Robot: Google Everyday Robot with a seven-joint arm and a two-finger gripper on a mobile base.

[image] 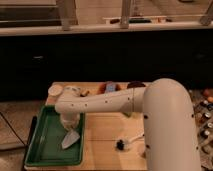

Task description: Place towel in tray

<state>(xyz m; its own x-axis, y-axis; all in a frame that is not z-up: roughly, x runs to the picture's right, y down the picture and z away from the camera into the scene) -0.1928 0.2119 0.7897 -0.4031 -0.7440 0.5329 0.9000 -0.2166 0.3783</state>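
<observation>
We cannot tell if our gripper (70,124), lower left above the tray (44,147), grips the towel (70,140); lifting away could drag it out.

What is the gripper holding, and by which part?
Cannot be told: the gripper is at the upper end of the towel, over the tray.
</observation>
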